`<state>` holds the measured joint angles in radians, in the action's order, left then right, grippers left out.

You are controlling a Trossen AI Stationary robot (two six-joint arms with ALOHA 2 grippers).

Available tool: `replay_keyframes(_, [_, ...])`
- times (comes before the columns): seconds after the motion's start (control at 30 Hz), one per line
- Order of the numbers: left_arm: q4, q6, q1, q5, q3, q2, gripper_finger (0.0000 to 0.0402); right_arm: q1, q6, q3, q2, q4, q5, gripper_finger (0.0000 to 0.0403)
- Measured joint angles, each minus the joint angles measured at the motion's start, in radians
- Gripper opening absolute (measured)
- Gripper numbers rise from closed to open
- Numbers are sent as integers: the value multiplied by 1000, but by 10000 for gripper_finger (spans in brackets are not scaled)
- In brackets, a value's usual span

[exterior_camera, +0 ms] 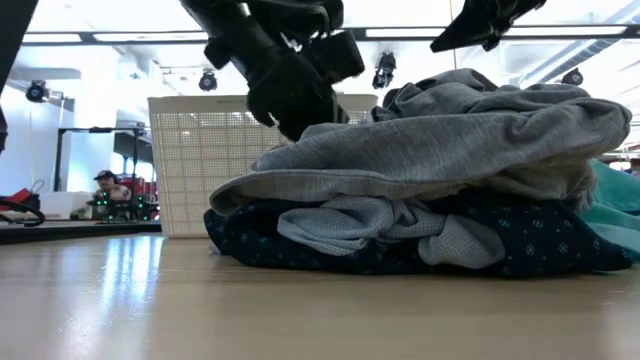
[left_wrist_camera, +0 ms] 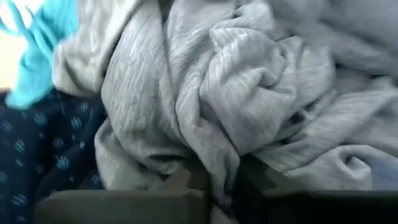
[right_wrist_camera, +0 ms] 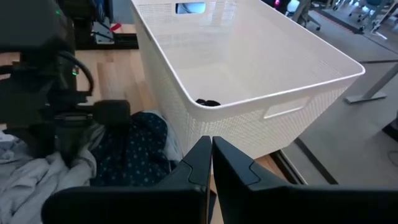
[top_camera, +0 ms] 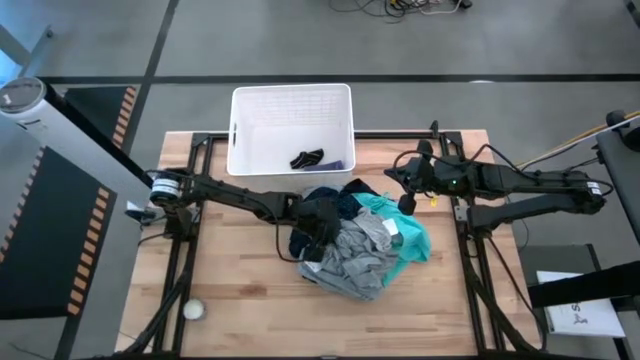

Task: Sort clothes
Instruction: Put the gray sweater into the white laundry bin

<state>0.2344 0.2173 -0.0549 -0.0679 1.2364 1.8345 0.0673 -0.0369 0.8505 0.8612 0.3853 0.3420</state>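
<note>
Currently: left gripper buried in clothes pile

Left gripper [top_camera: 318, 218] sits on the near-left edge of the pile beside the white basket [top_camera: 240, 130]. Its fingers [left_wrist_camera: 186, 186] press around a fold of the grey garment [left_wrist_camera: 249, 93], pinching it with a narrow gap.

Right gripper [right_wrist_camera: 210, 163] hangs above the table by the basket, fingers together, empty.

Navy dotted garment [exterior_camera: 520, 250] lies under the grey; teal garment [top_camera: 410, 238] on the right. A dark item [top_camera: 307, 157] inside the basket is hard to identify.
</note>
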Motion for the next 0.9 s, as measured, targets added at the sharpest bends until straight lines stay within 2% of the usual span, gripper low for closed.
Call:
replay_keyframes(0.27, [106, 18, -49, 68, 71, -126, 6, 0, -9, 0, -3, 1, 0, 0])
replay_keyframes(0.4, [114, 5, -53, 75, 92, -215, 5, 0, -13, 0, -3, 1, 0, 0])
replay_keyframes(0.67, [124, 0, -53, 185, 125, -404, 3, 0, -15, 0, -3, 1, 0, 0])
replay_keyframes(0.9, [118, 13, -51, 220, 232, -499, 2, 0, -15, 0, -3, 1, 0, 0])
